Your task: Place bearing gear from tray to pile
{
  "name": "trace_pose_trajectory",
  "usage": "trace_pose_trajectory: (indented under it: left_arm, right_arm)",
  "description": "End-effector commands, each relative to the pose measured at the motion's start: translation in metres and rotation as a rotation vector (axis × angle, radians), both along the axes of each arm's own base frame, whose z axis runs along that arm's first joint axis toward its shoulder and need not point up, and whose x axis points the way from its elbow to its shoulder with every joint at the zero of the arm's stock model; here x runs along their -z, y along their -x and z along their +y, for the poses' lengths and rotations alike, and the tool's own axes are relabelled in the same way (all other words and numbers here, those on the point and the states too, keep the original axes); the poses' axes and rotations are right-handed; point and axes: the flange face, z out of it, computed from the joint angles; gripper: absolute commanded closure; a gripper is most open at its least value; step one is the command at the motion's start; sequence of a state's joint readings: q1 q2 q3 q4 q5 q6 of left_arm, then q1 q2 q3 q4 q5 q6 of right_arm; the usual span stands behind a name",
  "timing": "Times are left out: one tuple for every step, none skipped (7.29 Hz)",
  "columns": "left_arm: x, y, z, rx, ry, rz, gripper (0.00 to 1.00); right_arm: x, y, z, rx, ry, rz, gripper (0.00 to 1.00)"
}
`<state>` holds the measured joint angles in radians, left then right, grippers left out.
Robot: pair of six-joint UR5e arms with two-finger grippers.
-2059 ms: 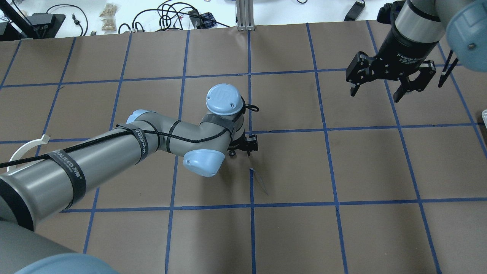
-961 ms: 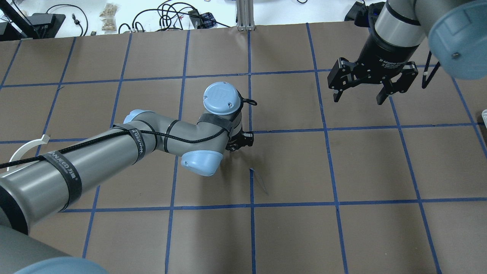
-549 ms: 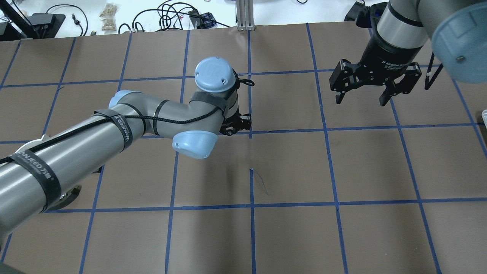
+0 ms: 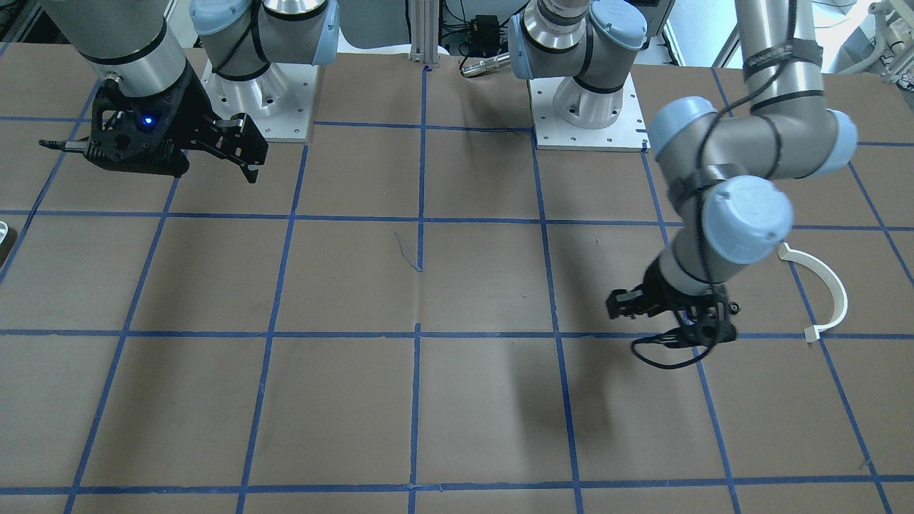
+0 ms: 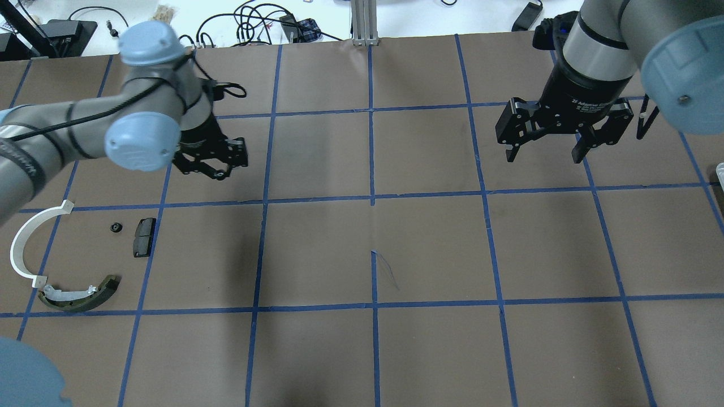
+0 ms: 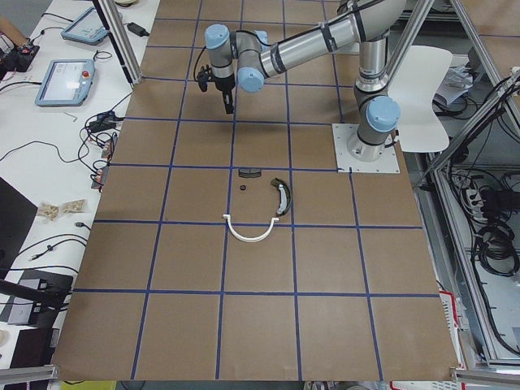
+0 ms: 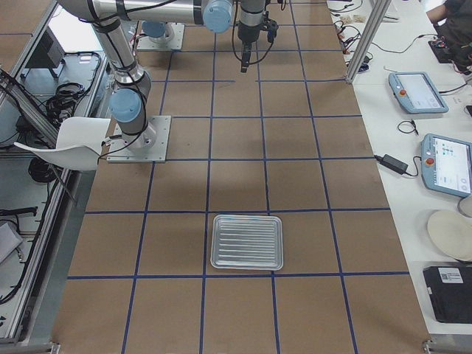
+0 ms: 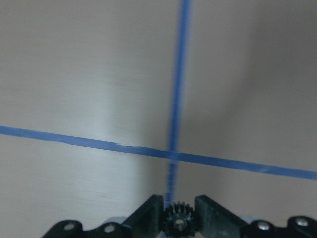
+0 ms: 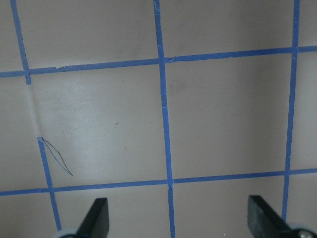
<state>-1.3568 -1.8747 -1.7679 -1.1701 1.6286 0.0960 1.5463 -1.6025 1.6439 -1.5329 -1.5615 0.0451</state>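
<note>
Swings left from centre toward pile (image 5: 143, 237), left gripper (image 5: 229, 164) clamped on gear (image 8: 181, 223). Keeps right gripper (image 5: 544, 158) spread, barely shifted.

Bearing gear (image 8: 180, 223) clipped by bottom edge; front view, left arm (image 4: 742, 214) hides pad (image 5: 144, 236), shoe (image 5: 79, 295).

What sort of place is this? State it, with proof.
Probably a robotics lab: left arm and right arm bolted to a tape-gridded table, pendants on the side bench, loose cables.
</note>
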Motion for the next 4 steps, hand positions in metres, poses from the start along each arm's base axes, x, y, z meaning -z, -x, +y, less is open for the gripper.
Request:
trace_pose_trajectory:
  left_arm:
    - [0.026,-0.153,0.023,0.012,-0.044,0.047,1.00]
    - [0.037,-0.190,0.030,0.057,-0.009,0.041,1.00]
    - [0.052,-0.207,0.038,0.074,-0.010,0.047,1.00]
    - [0.055,-0.220,0.039,0.087,0.014,0.032,1.00]
  right_arm:
    - [-0.001,0.000,0.000,-0.001,0.001,-0.001,0.00]
    - [-0.001,0.000,0.000,-0.001,0.000,-0.002,0.00]
    - [0.003,0.000,0.001,-0.001,-0.008,0.000,0.00]
    - [0.001,0.000,0.001,-0.001,-0.004,-0.002,0.00]
